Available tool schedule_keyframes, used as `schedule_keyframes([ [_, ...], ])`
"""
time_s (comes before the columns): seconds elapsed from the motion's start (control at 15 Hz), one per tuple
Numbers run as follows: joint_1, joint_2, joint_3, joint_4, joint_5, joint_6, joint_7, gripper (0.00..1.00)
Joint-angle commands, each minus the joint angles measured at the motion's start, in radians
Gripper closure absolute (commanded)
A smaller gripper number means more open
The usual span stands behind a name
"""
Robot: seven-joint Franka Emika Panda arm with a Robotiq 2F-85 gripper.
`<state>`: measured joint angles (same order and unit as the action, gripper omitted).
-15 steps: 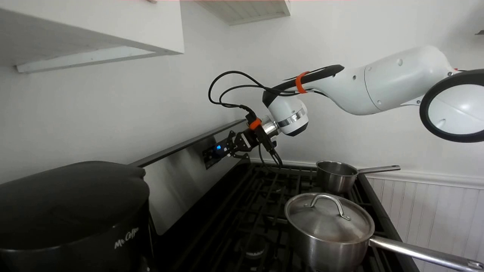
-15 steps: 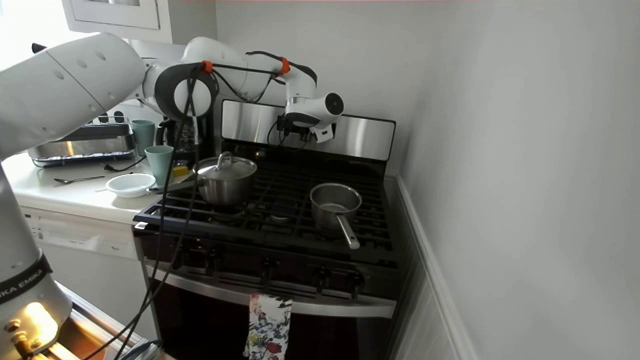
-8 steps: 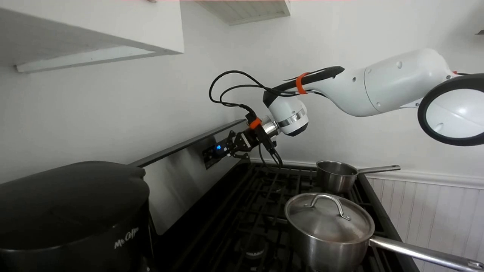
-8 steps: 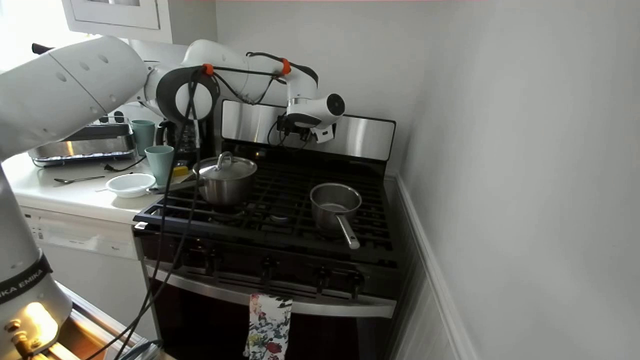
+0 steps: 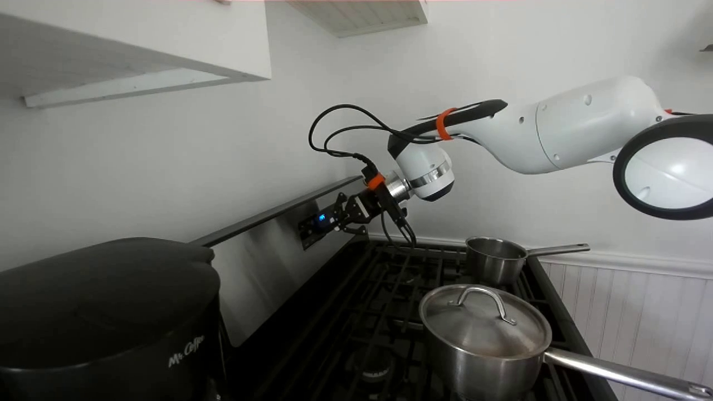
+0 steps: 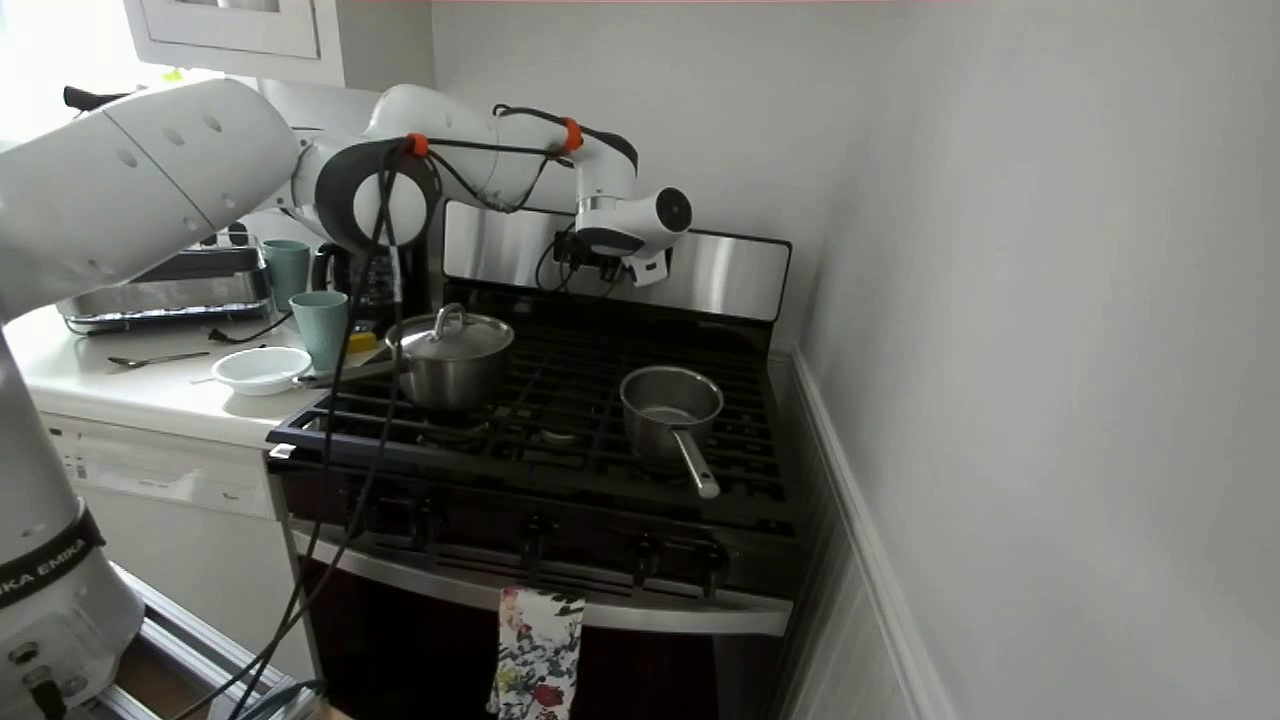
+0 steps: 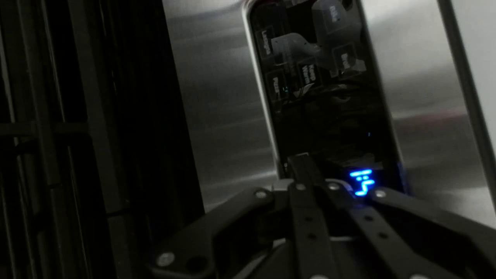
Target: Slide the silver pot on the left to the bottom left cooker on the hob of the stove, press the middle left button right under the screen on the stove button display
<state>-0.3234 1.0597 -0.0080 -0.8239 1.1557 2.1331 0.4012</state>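
Found black jaws together at dark-centred silver button display (image 7: 329,120) lettered "Pizza" and "Keep Warm", read "Mr. Coffee" on black rounded machine (image 5: 111,312), located lidded silver steel pot (image 5: 484,346) on black iron-grated hob (image 6: 570,385).

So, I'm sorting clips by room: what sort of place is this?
Most likely a home kitchen: a lidded silver pot sits on the stove, and a black machine marked Mr. Coffee stands nearby.
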Motion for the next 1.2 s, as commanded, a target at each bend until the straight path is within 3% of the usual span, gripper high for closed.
schedule_keyframes([
  [0.0,0.011,0.075,0.000,0.126,-0.009,-0.006,0.060,1.00],
  [0.73,0.022,0.122,-0.019,0.208,-0.005,-0.054,0.120,1.00],
  [0.8,0.015,0.111,0.016,0.188,-0.032,-0.036,0.124,1.00],
  [1.13,0.020,0.111,0.036,0.187,-0.048,-0.027,0.190,1.00],
])
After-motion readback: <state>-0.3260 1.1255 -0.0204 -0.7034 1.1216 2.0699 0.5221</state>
